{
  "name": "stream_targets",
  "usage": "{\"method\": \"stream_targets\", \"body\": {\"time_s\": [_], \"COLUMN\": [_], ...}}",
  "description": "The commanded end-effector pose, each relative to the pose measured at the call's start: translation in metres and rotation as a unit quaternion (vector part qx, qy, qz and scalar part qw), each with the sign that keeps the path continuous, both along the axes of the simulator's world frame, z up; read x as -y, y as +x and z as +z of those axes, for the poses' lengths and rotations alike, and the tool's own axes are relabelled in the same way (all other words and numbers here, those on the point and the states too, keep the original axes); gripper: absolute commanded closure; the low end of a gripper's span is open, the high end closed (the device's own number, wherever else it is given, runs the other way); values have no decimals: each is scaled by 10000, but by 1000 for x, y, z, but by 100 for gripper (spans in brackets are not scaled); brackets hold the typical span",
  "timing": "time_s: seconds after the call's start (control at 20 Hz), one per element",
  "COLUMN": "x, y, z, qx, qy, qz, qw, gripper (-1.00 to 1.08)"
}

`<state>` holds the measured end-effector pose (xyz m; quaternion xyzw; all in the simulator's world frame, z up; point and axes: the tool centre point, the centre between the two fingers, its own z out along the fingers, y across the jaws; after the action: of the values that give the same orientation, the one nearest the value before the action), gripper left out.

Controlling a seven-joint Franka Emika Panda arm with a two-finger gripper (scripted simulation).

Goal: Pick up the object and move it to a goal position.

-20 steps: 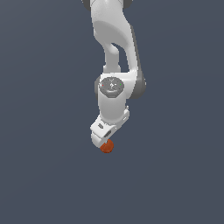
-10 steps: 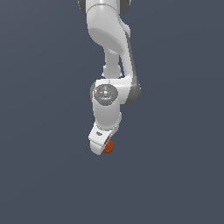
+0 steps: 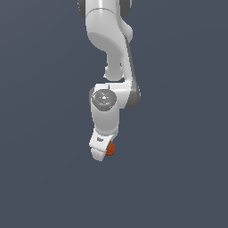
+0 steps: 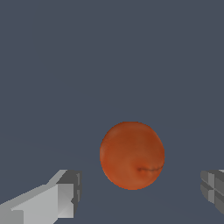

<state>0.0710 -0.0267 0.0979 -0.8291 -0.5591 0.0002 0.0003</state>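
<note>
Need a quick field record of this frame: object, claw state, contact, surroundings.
object: orange-red ball, slightly mottled
claw: open, one finger on each side of the ball
contact: none visible; gaps show between the ball and both fingers in the wrist view
exterior view: ball partly hidden behind the claw, arm reaching down from above
surroundings: plain dark grey-blue background; no goal marker seen

All I've got under everything on my feed is one flat slate-grey ground (image 3: 40, 178), the same even colour edge to edge in both cameras. The one thing down there is the little orange-red ball (image 3: 111, 149), at about 6 o'clock from the middle of the exterior view. Honestly, I can't tell from either camera whether it's actually resting on the ground or sitting just above it.
</note>
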Motion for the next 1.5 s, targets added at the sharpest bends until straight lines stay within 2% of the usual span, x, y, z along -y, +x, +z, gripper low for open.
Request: {"method": "stream_targets", "body": {"time_s": [0.0,0.3,0.75,1.05,1.1,1.45], "x": [1,1,1,1,1,1], "y": [1,1,-1,1,1,1], "z": [-1,-4,-46,-51,-51,-51], "qx": [3,2,3,3,3,3], "qy": [-1,-1,-2,-2,-2,-2], "qz": [68,59,80,83,83,83], "qw": [10000,10000,10000,10000,10000,10000], "gripper": [-92,-92,-92,-92,108,108]}}
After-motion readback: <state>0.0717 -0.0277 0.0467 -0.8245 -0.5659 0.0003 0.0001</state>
